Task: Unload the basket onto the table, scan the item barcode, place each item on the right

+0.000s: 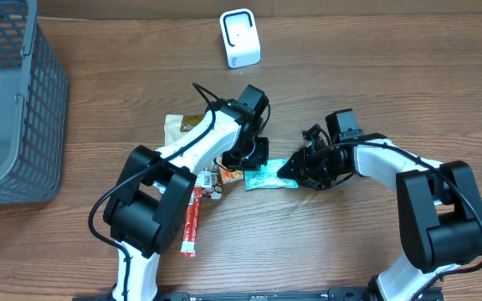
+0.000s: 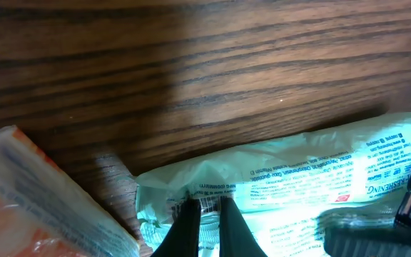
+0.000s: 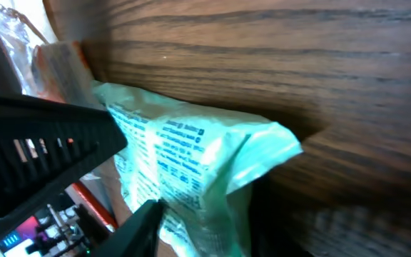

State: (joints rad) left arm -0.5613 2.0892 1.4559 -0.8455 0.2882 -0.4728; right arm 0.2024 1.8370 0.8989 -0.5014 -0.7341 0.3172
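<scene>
Dark wood-grain tabletop (image 1: pixel 375 75) is carrying everything, and only the overhead view is taking in the whole layout. A grey mesh basket (image 1: pixel 50 92) is sitting at the far left edge with its plain grey floor showing. A white barcode scanner (image 1: pixel 240 38) is standing upright near the top centre. Both arms are meeting in the middle over a mint-green packet (image 1: pixel 266 176). That view is also showing a tan pouch (image 1: pixel 176 127) partly under the left arm, an orange packet (image 1: pixel 228 176) just beside the green one's left end, and a red stick sachet (image 1: pixel 191 224) lying nearer the left arm's base.

The left wrist view is giving what the overhead cannot. The left pincer (image 2: pixel 207 214) is pressed together on the green packet near its left end, its tips pinching right beside a small barcode (image 2: pixel 207 204). Blue print is running along the wrapper. Most of it is too small to read, though letters that look like "SHENG" are showing at the right edge, near a small red mark.

The right wrist view is showing the packet's other end. The right pincer (image 3: pixel 134 175) is open around it with one finger on each side, and the wrapper is bulging above the wood with a shadow beneath it. The blue print is reading only as a blur there.
</scene>
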